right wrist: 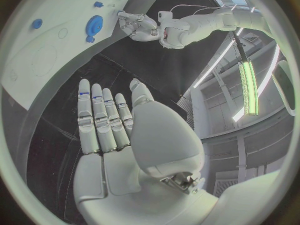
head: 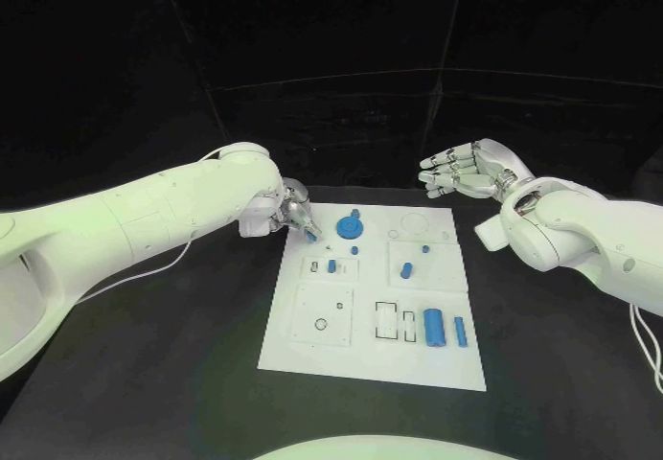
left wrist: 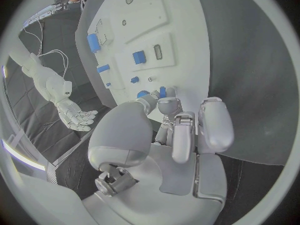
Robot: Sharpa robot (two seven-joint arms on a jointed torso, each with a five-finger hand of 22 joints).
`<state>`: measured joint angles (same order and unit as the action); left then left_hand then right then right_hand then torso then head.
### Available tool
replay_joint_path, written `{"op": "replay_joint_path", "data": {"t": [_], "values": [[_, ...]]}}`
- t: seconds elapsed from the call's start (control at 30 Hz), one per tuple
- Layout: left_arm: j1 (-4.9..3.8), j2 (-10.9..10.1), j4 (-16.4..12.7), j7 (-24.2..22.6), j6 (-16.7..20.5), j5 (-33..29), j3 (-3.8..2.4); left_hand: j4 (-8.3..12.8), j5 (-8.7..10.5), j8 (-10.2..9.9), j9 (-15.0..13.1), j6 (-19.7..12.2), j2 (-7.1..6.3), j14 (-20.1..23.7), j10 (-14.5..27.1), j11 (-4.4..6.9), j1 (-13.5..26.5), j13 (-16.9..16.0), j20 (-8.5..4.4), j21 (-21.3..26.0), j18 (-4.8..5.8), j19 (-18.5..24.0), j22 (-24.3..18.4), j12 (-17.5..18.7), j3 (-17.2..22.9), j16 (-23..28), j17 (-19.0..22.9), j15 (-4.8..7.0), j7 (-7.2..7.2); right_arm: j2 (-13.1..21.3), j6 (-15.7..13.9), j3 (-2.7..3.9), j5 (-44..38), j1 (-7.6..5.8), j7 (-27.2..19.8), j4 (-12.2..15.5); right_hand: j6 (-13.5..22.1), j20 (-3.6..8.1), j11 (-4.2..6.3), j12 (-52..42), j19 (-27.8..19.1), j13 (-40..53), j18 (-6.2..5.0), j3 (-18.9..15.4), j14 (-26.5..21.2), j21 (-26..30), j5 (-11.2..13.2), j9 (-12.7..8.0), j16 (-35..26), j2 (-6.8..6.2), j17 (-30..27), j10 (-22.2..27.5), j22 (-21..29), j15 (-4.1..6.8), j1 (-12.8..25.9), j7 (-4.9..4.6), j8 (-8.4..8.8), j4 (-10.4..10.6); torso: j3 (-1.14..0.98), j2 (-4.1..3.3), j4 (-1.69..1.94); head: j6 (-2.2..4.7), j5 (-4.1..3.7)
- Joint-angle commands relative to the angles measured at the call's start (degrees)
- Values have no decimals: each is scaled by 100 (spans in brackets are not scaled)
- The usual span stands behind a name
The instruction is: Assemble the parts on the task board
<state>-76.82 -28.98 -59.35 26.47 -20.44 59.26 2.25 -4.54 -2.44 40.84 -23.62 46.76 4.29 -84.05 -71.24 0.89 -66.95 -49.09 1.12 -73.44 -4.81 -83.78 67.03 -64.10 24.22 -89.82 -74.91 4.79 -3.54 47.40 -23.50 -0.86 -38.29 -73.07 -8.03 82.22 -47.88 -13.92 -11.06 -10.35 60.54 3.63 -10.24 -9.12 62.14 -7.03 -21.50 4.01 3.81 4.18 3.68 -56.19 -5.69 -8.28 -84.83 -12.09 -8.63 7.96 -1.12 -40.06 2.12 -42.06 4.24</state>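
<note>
Fingers of the left robot hand [head: 291, 217] pinch a small blue part [head: 309, 233] at the task board [head: 307, 350]'s far left corner. Right robot hand [head: 468, 169] hovers open, empty. Next, I'd say: carry that part to its socket.

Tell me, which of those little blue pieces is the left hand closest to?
The small blue piece at the board's far left corner, right at the left hand. The round blue disc lies beside it; the rest are further off.

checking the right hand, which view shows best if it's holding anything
The right wrist view: the right hand lies flat, fingers straight and apart, palm bare. The head view shows it raised beyond the white board; the left wrist view shows it small and far.
</note>
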Motion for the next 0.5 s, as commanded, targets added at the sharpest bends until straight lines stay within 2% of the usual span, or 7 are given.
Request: {"op": "replay_joint_path", "data": {"t": [0.03,0.2,0.3,0.4,0.5], "values": [[17,-164,-349,-225,672,-83,4,626,-38,58,-17,73,-45,-595,-50,25,174,45,9,20,9,-21,11,30,860,-18,-1509,-4,17,23,32,4,-16,-13,-13,20,-2,18,17,18,37,-6,-18,12,-5,20,-29,6,-15,28,-10,7,8,21,-10,-243,5,-32,-10,-4,-3,-11,18],[83,-481,-898,-181,1006,-85,20,642,-32,105,-23,96,-109,-595,-102,29,274,11,6,-1,17,-34,46,-2,1012,-18,-1509,5,32,48,27,4,-16,-13,-13,26,-2,18,17,18,37,-6,-18,12,-5,20,-29,6,-15,28,-10,7,8,21,-10,-243,5,-32,-1,-1,4,-7,45],[124,-630,-1148,-117,1127,-86,52,649,-32,112,-11,108,-139,-595,-137,34,326,-20,3,-8,19,-40,58,-27,1084,-18,-1509,8,37,53,29,3,-16,-13,-13,31,-1,18,17,19,38,-7,-18,13,-7,22,-28,5,-15,26,-10,9,10,20,-7,-243,6,-33,-4,-2,5,1,47],[153,-774,-1386,-17,1218,-85,166,656,-32,120,2,122,-164,-595,-152,38,370,-24,1,-11,20,-43,64,-32,1147,-18,-1509,11,41,58,32,3,-16,-13,-11,31,-1,18,17,19,38,-7,-18,13,-7,22,-28,5,-15,26,-10,9,10,20,-7,-243,6,-33,-1,1,8,-7,45],[167,-835,-1486,45,1223,-71,263,659,-32,123,9,126,-176,-595,-152,40,390,-16,-1,-7,19,-43,60,-28,1172,-18,-1509,13,42,61,29,3,-16,-13,-9,30,-1,18,17,19,38,-7,-18,13,-7,22,-28,5,-15,26,-10,9,10,20,-7,-243,6,-33,1,-1,8,-23,63]]}}
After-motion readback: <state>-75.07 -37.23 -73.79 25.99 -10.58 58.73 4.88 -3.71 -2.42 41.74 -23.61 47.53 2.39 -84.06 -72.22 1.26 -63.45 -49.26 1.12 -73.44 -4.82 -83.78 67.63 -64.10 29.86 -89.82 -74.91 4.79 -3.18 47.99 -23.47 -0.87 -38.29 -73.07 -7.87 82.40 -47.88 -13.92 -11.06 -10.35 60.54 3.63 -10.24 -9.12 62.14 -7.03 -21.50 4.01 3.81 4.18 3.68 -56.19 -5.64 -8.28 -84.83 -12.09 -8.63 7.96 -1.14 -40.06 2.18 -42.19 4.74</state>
